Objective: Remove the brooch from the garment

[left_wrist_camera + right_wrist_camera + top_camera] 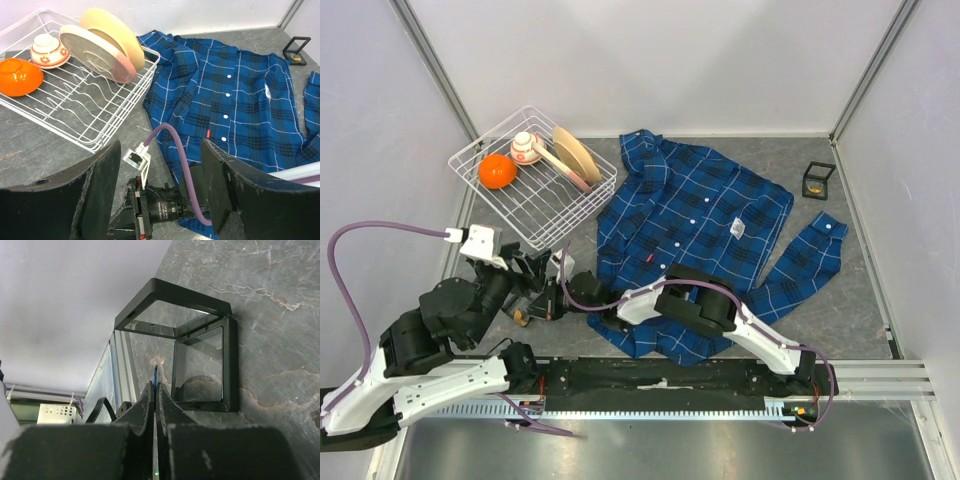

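A wire rack [552,216] stands left of the shirt [690,215]. Just left of the shirt's hem the left end effector [159,165] hangs spread wide, and the right end effector [156,390], pressed together, points at an open black case [228,365]. The shirt lies spread on the bench [860,300]; right of it, a small black frame [818,178]

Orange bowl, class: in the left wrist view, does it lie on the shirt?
No, the orange bowl sits inside the wire rack, apart from the shirt.

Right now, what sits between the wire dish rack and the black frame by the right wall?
The blue plaid shirt lies spread between them, clearest in the top view.
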